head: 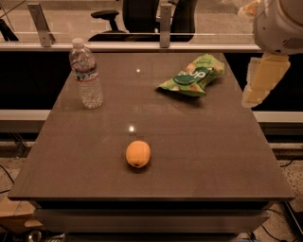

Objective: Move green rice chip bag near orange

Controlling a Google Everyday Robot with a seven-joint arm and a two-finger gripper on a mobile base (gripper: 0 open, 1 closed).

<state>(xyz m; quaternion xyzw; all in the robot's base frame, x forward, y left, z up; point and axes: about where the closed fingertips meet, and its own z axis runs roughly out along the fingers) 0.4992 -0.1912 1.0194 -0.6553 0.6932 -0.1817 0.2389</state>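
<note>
The green rice chip bag (193,75) lies flat on the far right part of the dark table (199,160), its round dark green logo facing up. The orange (138,153) sits near the table's front centre, well apart from the bag. My gripper (263,79) hangs from the white arm (279,21) at the right edge of the view. It is beside the table's right side, to the right of the bag and above table level, and touches nothing.
A clear plastic water bottle (86,74) stands upright at the table's far left. A rail with metal posts (164,19) and office chairs (142,14) lie behind the table. The table's right edge runs just under the gripper.
</note>
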